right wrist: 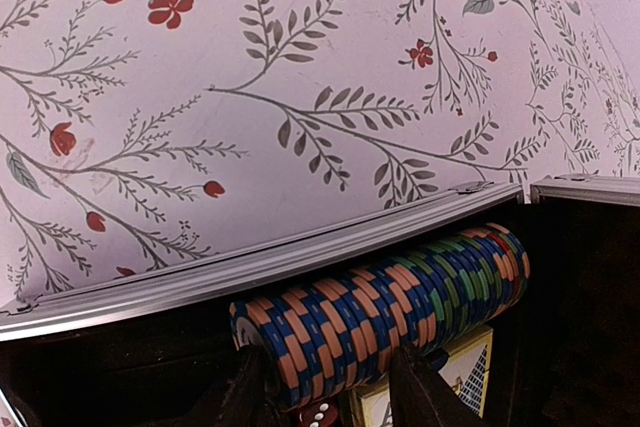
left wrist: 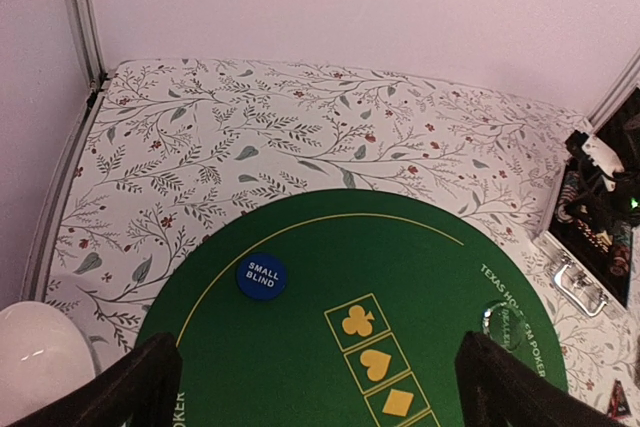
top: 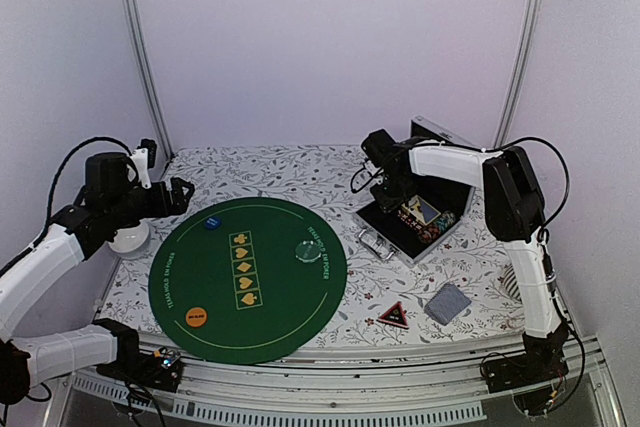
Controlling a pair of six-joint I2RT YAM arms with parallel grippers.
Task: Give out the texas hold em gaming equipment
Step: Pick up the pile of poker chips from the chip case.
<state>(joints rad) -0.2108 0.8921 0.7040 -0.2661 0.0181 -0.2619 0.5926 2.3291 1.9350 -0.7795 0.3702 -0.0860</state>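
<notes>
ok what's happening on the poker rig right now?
The right gripper is down in the open case, straddling part of the row of striped chips; whether it grips them can't be told. The left gripper hovers open by the green mat near the blue small-blind button, holding nothing. An orange disc and a clear disc lie on the mat; the triangle token and cards sit on the tablecloth.

A round mat (top: 250, 277) lies on the table (top: 300, 172), lower centre of the top view. On the mat, the small-blind disc (top: 212, 221) sits upper left, a second disc (top: 306, 250) toward the right and a third disc (top: 197, 316) lower left. A bowl (top: 130, 237) stands just beside the mat's left edge. Right of the mat stands an open case (top: 385, 227), with a row of chips (right wrist: 380, 307) lying in it along its wall. Below the case, a triangle token (top: 392, 315) lies left of a deck of cards (top: 448, 303).
</notes>
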